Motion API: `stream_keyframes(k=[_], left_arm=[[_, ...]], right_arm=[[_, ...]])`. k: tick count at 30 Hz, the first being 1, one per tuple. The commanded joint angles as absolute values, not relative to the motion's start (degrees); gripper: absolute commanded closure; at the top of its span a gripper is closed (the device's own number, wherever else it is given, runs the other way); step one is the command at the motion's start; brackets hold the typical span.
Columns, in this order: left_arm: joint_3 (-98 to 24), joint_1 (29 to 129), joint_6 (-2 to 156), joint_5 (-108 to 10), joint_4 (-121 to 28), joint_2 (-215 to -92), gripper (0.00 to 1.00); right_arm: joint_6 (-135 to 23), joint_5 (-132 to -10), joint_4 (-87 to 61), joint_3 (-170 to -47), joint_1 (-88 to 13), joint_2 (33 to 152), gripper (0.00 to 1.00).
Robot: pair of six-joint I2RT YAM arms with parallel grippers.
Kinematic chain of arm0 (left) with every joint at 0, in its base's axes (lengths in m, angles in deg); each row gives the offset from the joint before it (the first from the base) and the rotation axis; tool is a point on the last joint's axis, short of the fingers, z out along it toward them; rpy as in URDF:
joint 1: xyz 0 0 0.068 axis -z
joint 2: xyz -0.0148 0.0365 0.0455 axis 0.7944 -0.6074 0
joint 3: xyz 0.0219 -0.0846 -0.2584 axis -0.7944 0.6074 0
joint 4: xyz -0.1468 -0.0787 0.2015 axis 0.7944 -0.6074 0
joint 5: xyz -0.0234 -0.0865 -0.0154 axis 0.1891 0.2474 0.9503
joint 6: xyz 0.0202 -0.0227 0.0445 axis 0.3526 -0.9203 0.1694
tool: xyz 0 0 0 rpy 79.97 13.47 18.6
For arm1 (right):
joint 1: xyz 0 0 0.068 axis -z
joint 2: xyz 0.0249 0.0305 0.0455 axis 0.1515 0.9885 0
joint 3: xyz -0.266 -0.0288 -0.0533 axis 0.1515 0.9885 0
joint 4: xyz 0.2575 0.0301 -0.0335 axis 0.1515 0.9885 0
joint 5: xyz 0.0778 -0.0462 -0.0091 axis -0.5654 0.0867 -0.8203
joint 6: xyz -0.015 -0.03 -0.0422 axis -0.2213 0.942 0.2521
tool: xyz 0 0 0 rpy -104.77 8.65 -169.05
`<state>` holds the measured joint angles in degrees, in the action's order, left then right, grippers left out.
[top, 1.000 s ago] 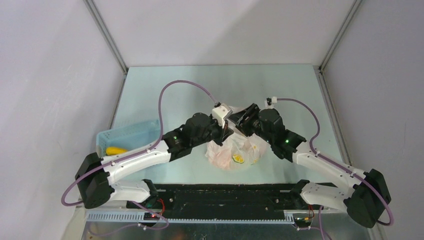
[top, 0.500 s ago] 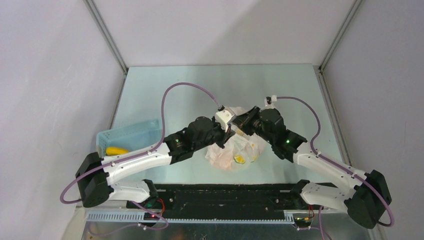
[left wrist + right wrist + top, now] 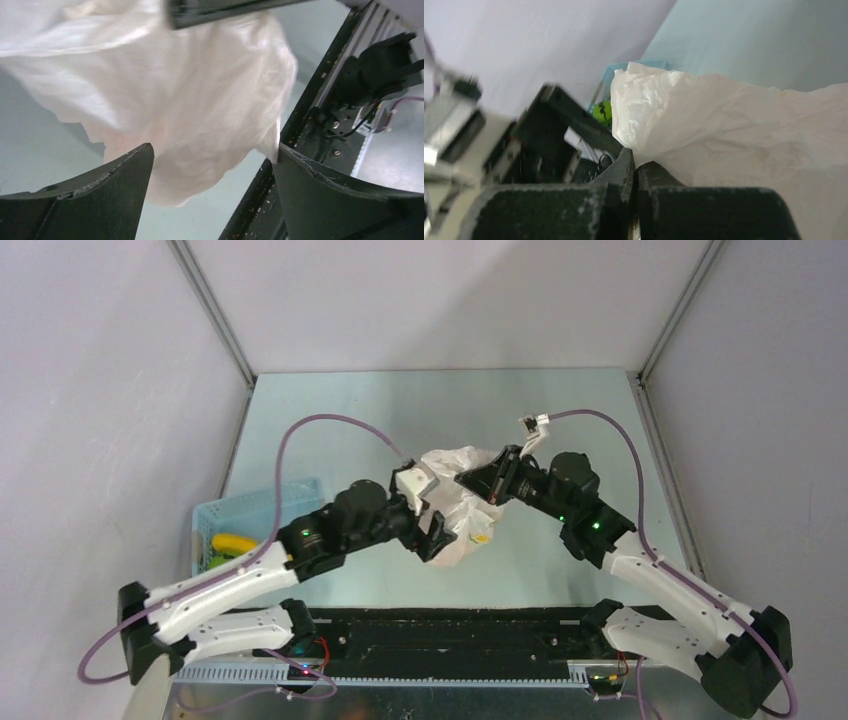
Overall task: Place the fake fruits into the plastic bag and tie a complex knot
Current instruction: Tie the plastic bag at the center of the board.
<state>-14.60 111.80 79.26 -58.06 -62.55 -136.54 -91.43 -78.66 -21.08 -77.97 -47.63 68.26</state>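
Your right gripper (image 3: 468,481) is clenched on a fold at the top of the plastic bag (image 3: 455,502). The right wrist view shows its 2 black jaws pressed together on the white film. Your left gripper (image 3: 436,536) stands released just beside the bag's lower, near side. In the left wrist view its 2 fingers (image 3: 100,195) are spread wide, with the crinkled bag beyond them and not gripped.

The bag is at mid-table between the 2 arms; whether its bottom touches the table (image 3: 350,410) cannot be told. Behind it the teal surface runs on to the back wall (image 3: 440,300), and the side walls (image 3: 100,440) bound the left and right edges. The black rail (image 3: 450,625) at the near edge lies close to the bag's lower end. The light blue basket (image 3: 250,512) hugs the left edge, well apart from the bag, with 1 long yellow fruit (image 3: 232,541) inside.
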Motion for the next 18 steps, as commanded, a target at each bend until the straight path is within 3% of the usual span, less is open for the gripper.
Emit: stream_keyframes(k=[1,6,11,15,18], left_arm=[[-16.36,106.24,74.18,-49.31,-67.13,-129.08,0.06],[-19.21,98.76,64.32,-41.96,-63.02,-126.05,0.06],[-18.84,97.77,57.24,-37.02,-53.24,-125.49,0.07],[-17.11,97.75,59.78,-31.17,-46.54,-127.34,0.08],[-17.67,97.77,67.19,-26.22,-49.94,-128.97,0.08]], right_arm=[[-76.32,-93.27,-24.05,-81.38,-46.1,63.87,1.0],[-73.3,-96.09,-21.78,-81.38,-44.4,62.46,1.0],[-72.34,-96.53,-20.45,-79.52,-43.75,62.62,1.0],[-74.45,-97.36,-22.08,-76.54,-43.13,62.94,1.0],[-75.8,-98.62,-23.81,-74.25,-42.44,62.82,1.0]])
